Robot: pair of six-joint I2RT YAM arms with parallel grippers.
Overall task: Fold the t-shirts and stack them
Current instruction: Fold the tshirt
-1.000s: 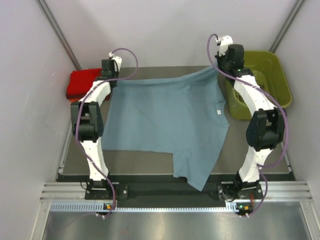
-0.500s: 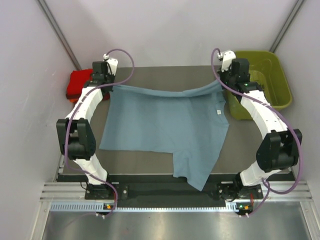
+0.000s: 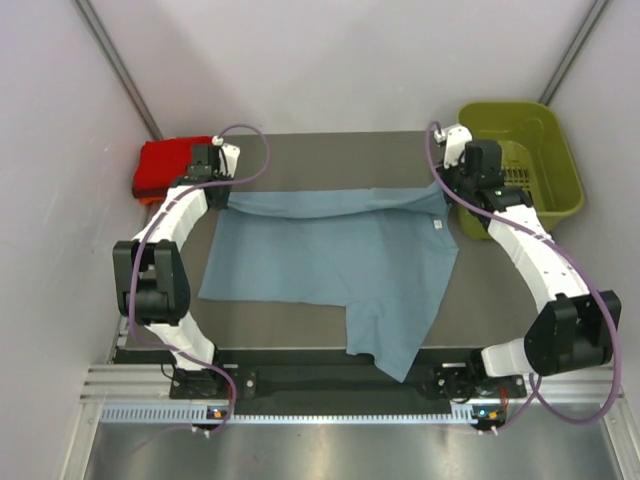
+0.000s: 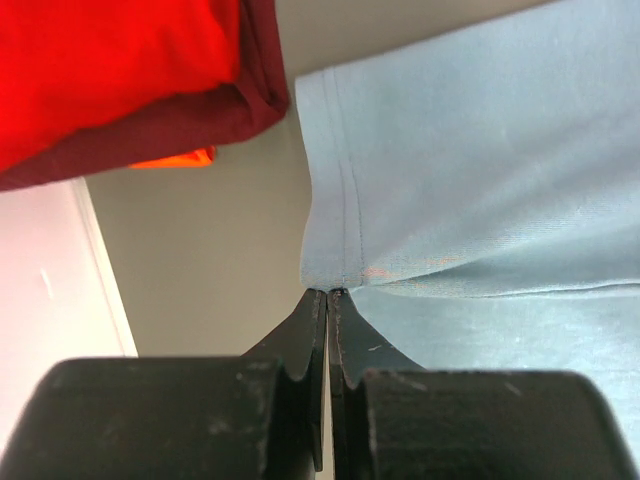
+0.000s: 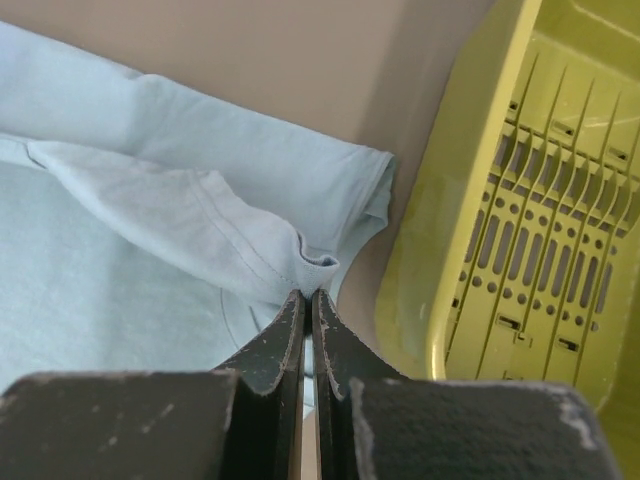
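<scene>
Right now your grey-blue t-shirt [image 3: 330, 260] lies spread across the middle of the worktop [image 3: 270, 320]. Its far edge is raised and sags in a line running left to right, and one part droops over the near edge. Each end of that raised edge is pinched. The left pincer [image 4: 327, 292] is clenched on the hemmed corner, and the right pincer [image 5: 308, 293] is clenched on a bunched fold of the cloth at its own end. The rest of the shirt lies nearward of both pincers, so the fold looks to run toward you, with both arms carrying the edge and the right one holding its end higher. The folded shirts [image 3: 165, 165] sit just beyond the left pincer at the far-left corner. The basket [image 3: 560, 150] stands close beside the right one, so watch the clearance there.
</scene>
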